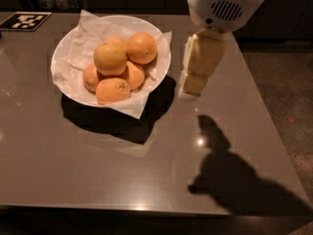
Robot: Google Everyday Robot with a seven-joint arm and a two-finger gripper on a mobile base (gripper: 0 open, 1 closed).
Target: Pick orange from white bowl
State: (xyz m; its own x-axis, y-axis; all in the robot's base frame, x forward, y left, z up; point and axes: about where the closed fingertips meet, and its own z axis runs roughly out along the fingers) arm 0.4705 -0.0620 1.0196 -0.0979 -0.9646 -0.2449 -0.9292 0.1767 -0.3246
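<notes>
The white bowl (66, 84), lined with crumpled white paper, sits at the back left of the table. The orange (110, 58), pale yellow-orange and the largest fruit, rests on top of the pile in the bowl. A deeper-orange round fruit (142, 48) lies to its right, and smaller oblong orange fruits (113, 90) lie below it. The gripper (190, 88) hangs from the white arm housing (226, 6) just right of the bowl's rim, above the table, apart from the fruit.
The dark grey table (122, 165) reaches to a front edge near the bottom and a right edge beside the speckled floor (286, 97). A black-and-white marker tag (25, 21) lies at the back left corner. The arm's shadow (230, 175) falls at the front right.
</notes>
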